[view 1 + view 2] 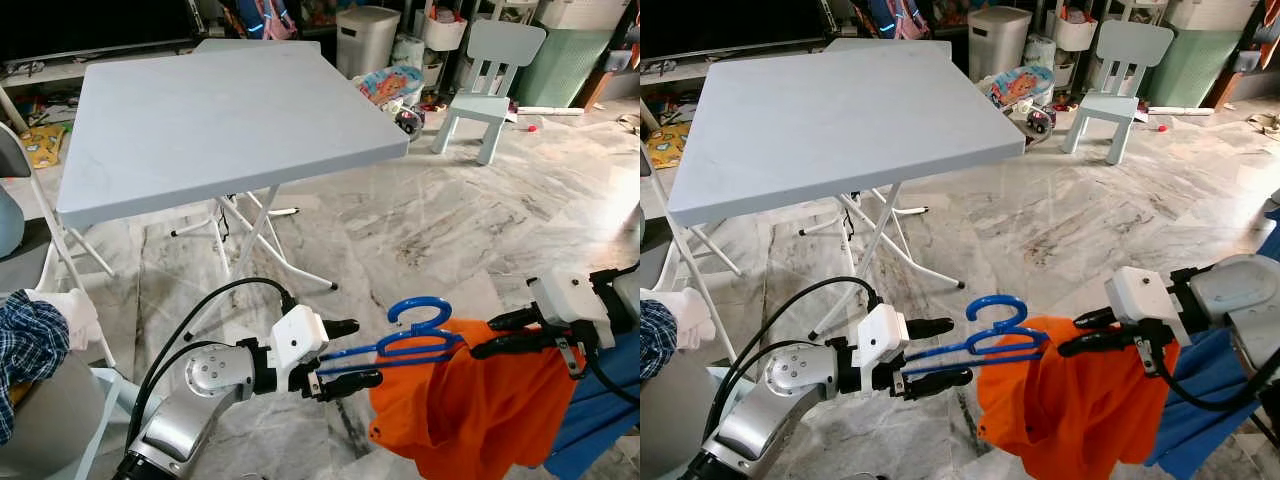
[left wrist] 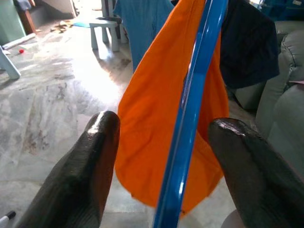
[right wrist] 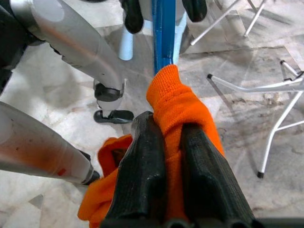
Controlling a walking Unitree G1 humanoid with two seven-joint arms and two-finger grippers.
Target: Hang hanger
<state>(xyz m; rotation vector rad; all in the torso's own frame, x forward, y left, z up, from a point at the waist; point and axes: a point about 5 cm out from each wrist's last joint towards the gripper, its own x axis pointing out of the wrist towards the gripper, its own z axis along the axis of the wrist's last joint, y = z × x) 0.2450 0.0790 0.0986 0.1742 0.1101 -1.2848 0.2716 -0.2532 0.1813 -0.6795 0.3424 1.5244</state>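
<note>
Holding the blue hanger (image 1: 405, 340) between both arms, orange shirt (image 1: 470, 410) half on it.

My left gripper (image 1: 345, 355) has its fingers spread wide around the hanger's free end; whether either finger touches the bar, I cannot tell. My right gripper (image 1: 495, 335) is pinched tight on the shirt's collar at the other end. Hanger sits low over the marble floor (image 1: 450, 230), hook up, near the folding table (image 1: 220, 110). Risk: with the left fingers this loose, the bar may tip and drop; a right pull on cloth alone could drag the shirt off the hanger.
</note>
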